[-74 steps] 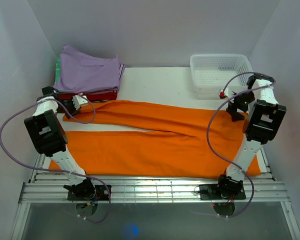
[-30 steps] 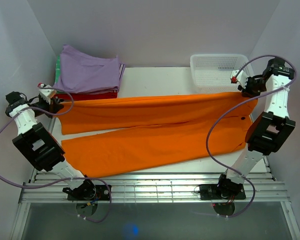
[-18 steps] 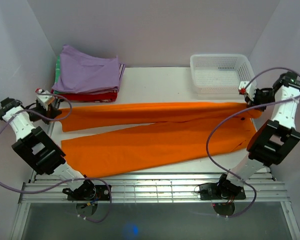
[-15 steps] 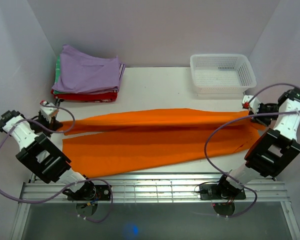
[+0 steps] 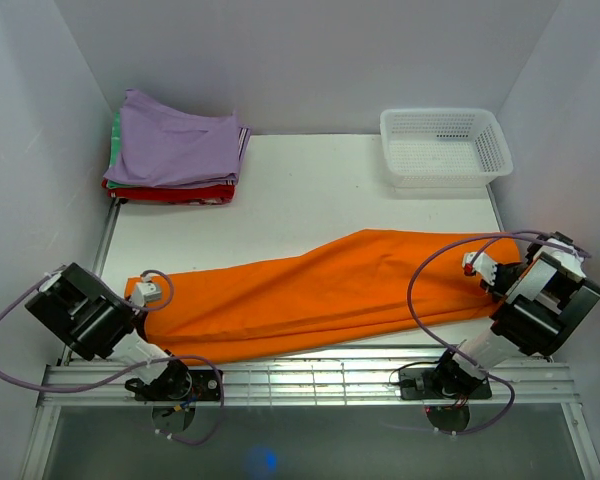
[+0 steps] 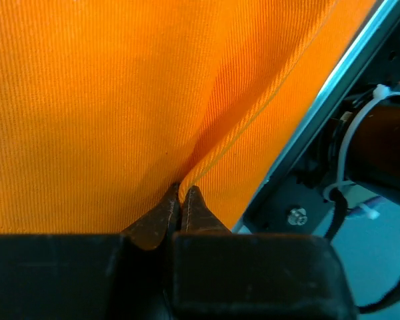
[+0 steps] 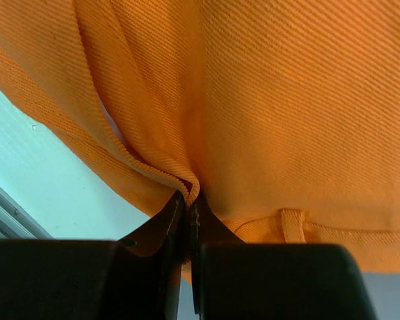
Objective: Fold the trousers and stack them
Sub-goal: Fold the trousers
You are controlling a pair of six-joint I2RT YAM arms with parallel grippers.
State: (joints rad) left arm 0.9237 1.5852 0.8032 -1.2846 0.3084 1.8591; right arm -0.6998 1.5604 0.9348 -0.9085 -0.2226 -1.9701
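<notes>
Clamped tight, the left claw [image 5: 145, 293] sits at the lower left of the overhead frame, pinching the left end of the orange trousers [image 5: 320, 290]. In its own wrist view the fingertips [image 6: 170, 207] meet on a fold of ribbed orange cloth [image 6: 87, 100] that fills most of the frame, with a metal rail [image 6: 320, 107] running along the right. At the upper left of the overhead frame a stack of folded garments rests on the white table [image 5: 310, 190]: a lilac garment [image 5: 175, 140] on top, a red one [image 5: 170, 191] beneath and a green edge [image 5: 114, 128] at the side. The trousers stretch across the lower half of the frame as one long doubled band, rising towards the right and lying close to the table's near edge. A white mesh basket [image 5: 443, 145] stands at the upper right, well apart from the cloth. At the right middle the right claw [image 5: 477, 265] grips the waist end; its wrist view shows the jaws squeezed together on a bunched hem [image 7: 153, 167], with a belt loop [image 7: 291, 225] just beside.
</notes>
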